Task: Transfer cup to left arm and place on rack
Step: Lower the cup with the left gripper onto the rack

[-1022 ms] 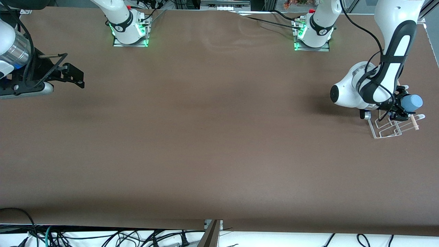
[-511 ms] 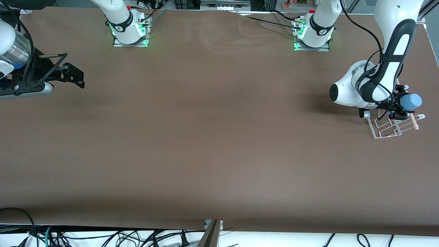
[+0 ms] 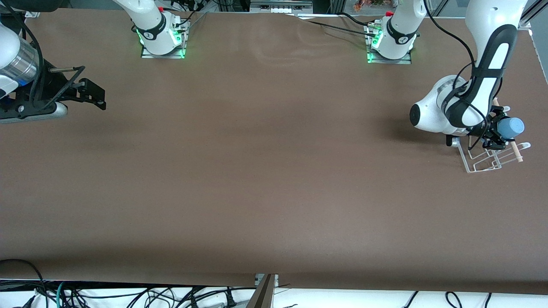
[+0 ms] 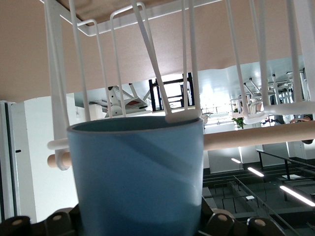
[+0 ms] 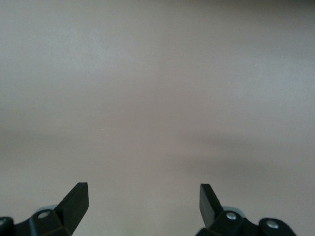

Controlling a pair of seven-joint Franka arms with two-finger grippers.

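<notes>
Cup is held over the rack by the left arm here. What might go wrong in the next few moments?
1. The cup is upside down in the left gripper, with a rack prong right at its rim; it may catch instead of seating.
2. Released like this, it might slide off toward the wooden rod.
3. The right gripper waits open at its own end, too distant to help.

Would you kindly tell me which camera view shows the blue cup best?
The left wrist view: the cup fills it, held against the rack's prongs. The front view shows it small in the left pincer; the right wrist view shows none of it.
</notes>
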